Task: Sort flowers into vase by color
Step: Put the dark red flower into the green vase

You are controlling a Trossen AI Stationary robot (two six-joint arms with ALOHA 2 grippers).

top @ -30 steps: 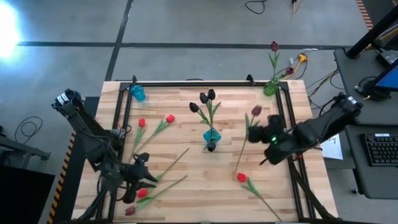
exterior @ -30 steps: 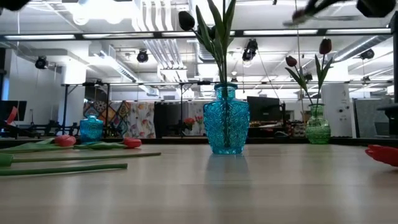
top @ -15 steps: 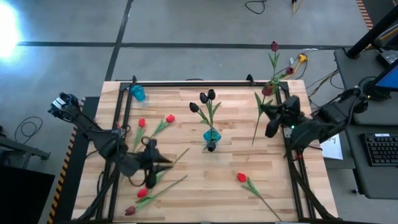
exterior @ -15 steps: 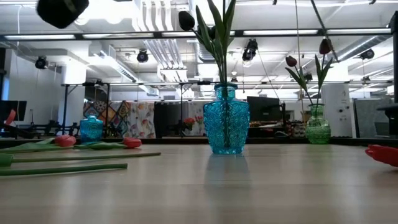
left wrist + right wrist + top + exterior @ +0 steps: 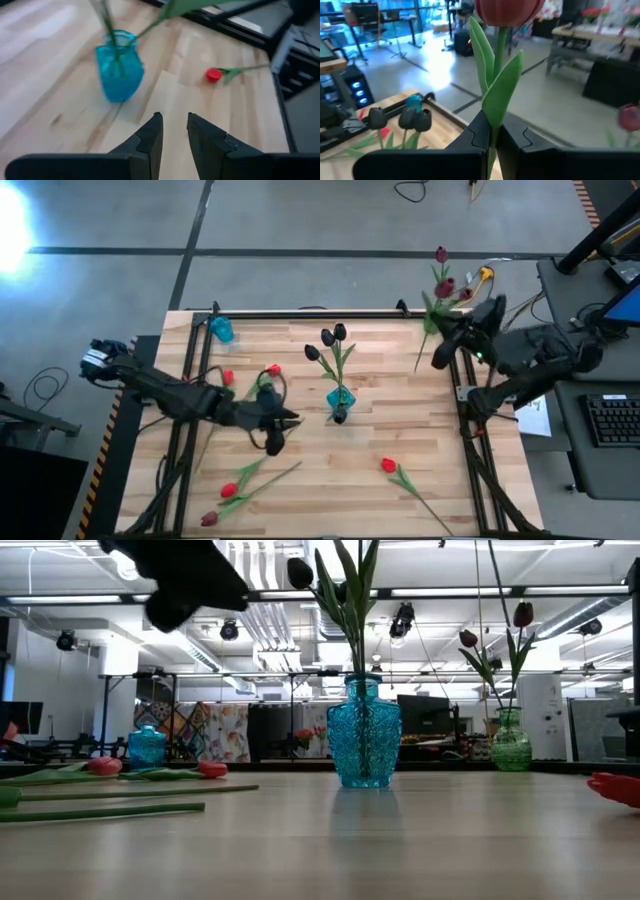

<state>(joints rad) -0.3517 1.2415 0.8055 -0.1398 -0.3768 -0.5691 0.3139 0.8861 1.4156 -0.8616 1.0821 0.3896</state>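
Bare surface lies open at three o'clock of the teal vase; at nine o'clock the left pincer and red tulips crowd the way.

The wooden bench stands on a grey floor. A keyboard lies on a dark desk beside the bench. Cables lie on the floor beyond.
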